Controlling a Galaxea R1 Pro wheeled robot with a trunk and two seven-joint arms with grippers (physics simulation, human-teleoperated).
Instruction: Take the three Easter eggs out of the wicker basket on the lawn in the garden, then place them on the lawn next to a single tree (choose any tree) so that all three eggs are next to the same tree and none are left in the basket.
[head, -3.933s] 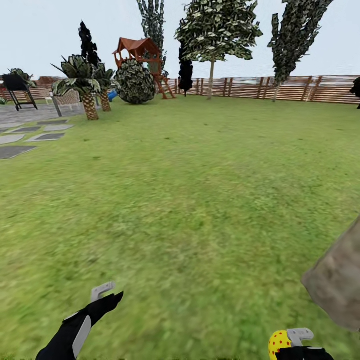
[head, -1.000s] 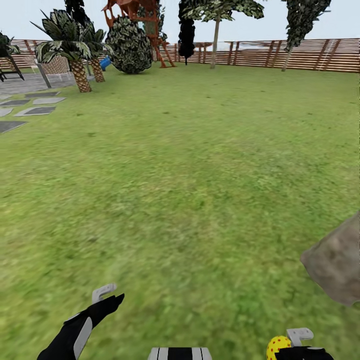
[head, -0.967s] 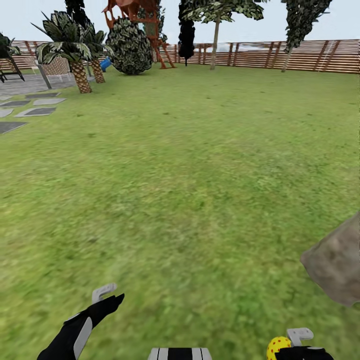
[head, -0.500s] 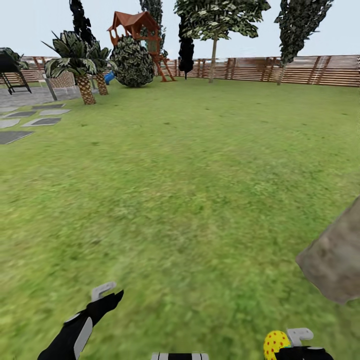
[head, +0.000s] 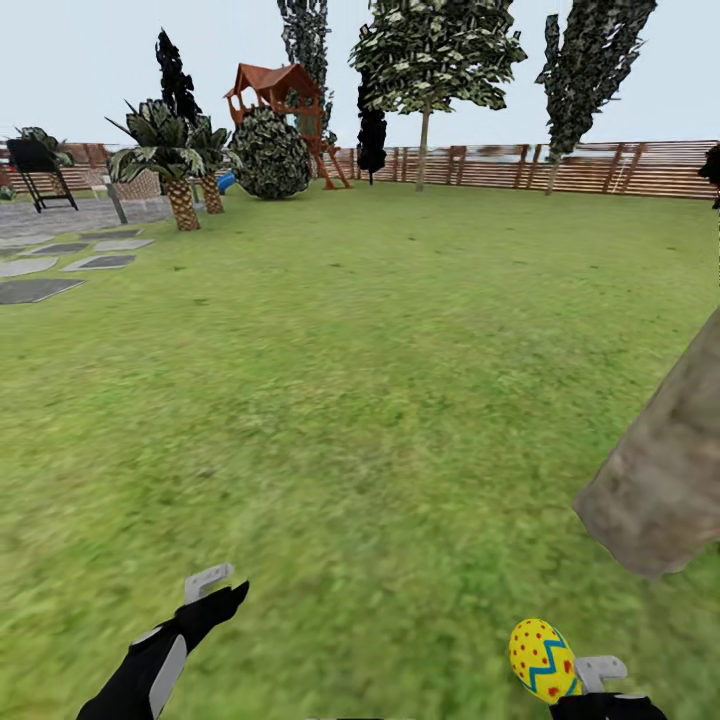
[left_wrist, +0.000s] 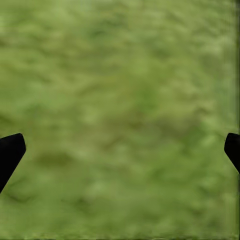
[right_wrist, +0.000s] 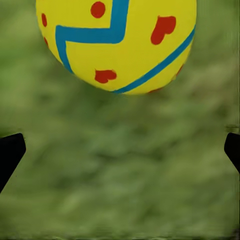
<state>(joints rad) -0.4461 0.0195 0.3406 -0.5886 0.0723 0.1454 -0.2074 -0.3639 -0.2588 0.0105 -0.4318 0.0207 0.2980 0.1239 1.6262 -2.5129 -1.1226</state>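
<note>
One Easter egg (head: 543, 660), yellow with a blue zigzag and red spots, rests on the lawn (head: 380, 400) just in front of my right gripper (head: 602, 692). In the right wrist view the egg (right_wrist: 117, 45) lies beyond the open right gripper (right_wrist: 120, 150), not between its fingers. A tree (head: 668, 470) with a thick grey-brown trunk rises close by on the right of the egg. Low on the left, my left gripper (head: 212, 592) is open over bare grass, as the left wrist view (left_wrist: 120, 150) also shows. The wicker basket is out of view.
Grey paving slabs (head: 40, 280) and spiky palms (head: 172, 165) lie far left. A round shrub (head: 272, 158), a red playhouse (head: 282, 95), a leafy tree (head: 430, 60) and a slatted fence (head: 560, 165) stand at the back. Wide grass stretches ahead.
The head camera has tilted up, so the whole view has shifted down. The egg now stands further out from the right gripper and shows whole. Both arms hold their places.
</note>
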